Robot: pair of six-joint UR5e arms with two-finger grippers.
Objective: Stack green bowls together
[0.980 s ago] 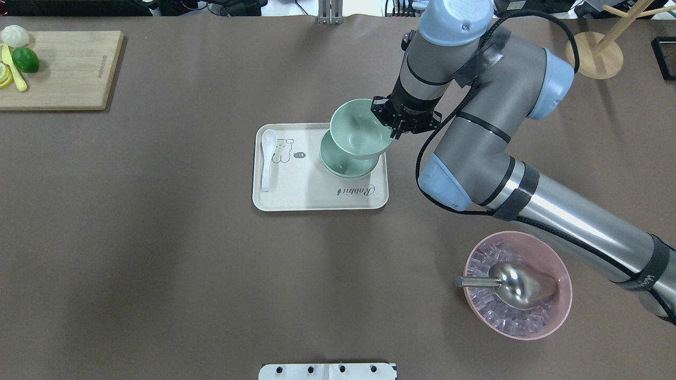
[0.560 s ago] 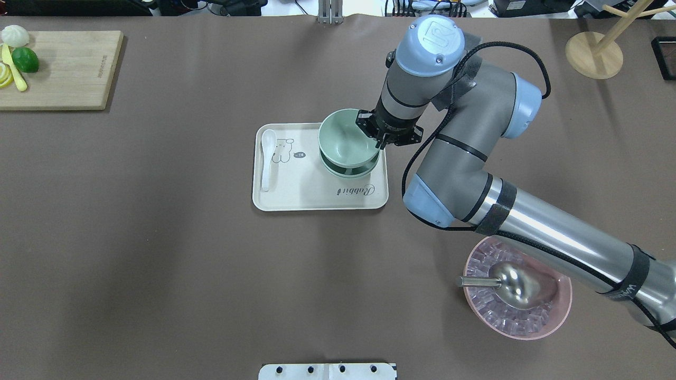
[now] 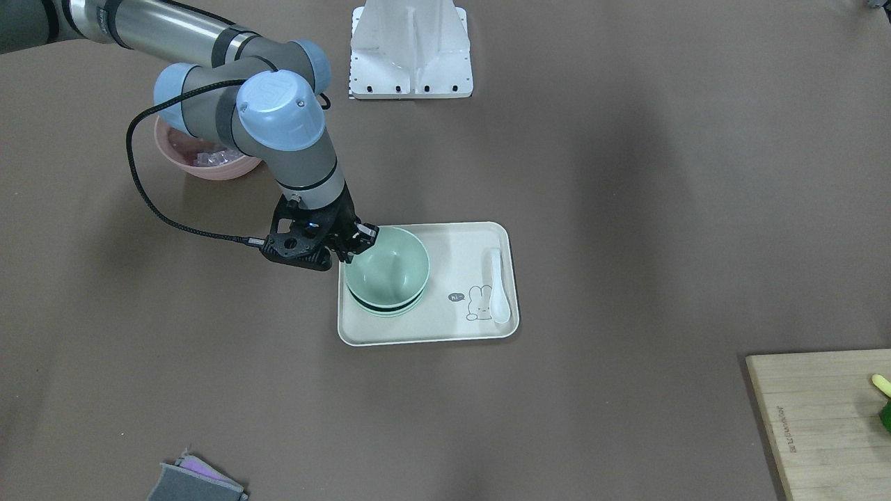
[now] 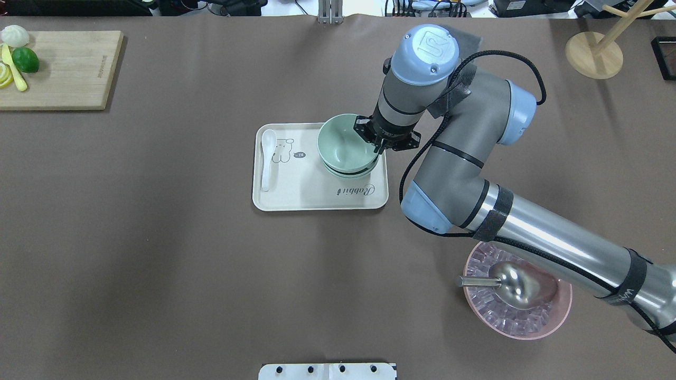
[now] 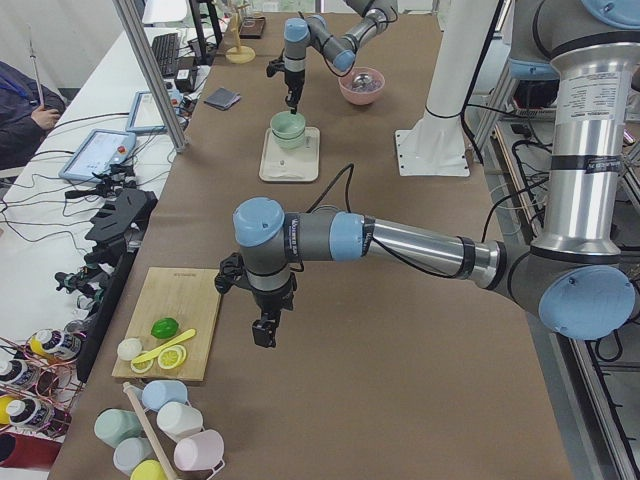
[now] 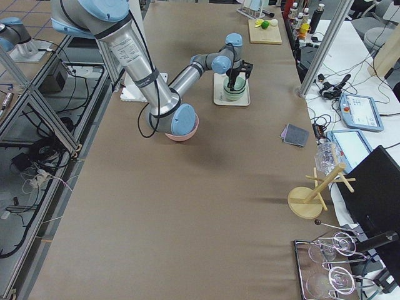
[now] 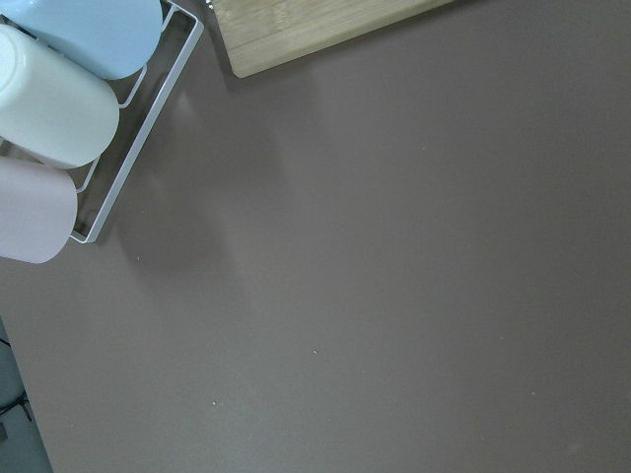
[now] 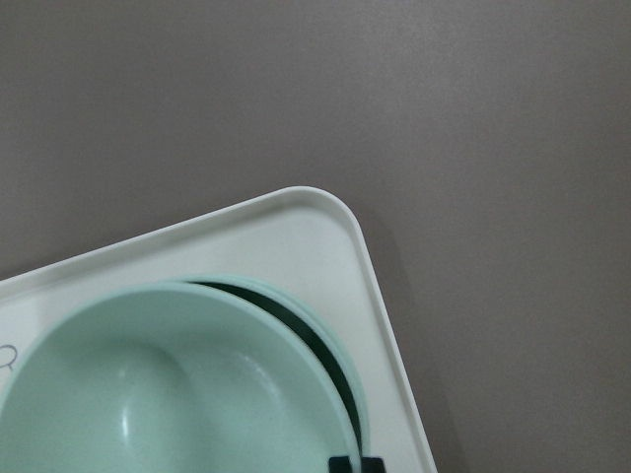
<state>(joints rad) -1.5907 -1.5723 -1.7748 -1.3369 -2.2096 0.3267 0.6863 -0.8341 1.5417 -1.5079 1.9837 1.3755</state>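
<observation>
My right gripper (image 4: 377,146) is shut on the right rim of a pale green bowl (image 4: 342,145). The bowl sits nested, slightly tilted, in the other green bowl, of which only the rim shows. The stack stands on the cream tray (image 4: 317,200) at its far right corner. The front view shows the held bowl (image 3: 386,268) and the gripper (image 3: 351,252). The right wrist view shows the bowl (image 8: 177,394) over a lower rim (image 8: 340,360). My left gripper (image 5: 265,335) hangs over bare table; I cannot tell whether it is open or shut.
A white spoon (image 4: 268,158) lies on the tray's left side. A pink bowl (image 4: 560,311) with a metal scoop (image 4: 515,282) stands under my right forearm. A cutting board (image 4: 63,68) with fruit is far left. A wooden stand (image 4: 594,55) is far right.
My right gripper has carried the green bowl left and down. The bowl was offset above the stack and now sits nested in it.
</observation>
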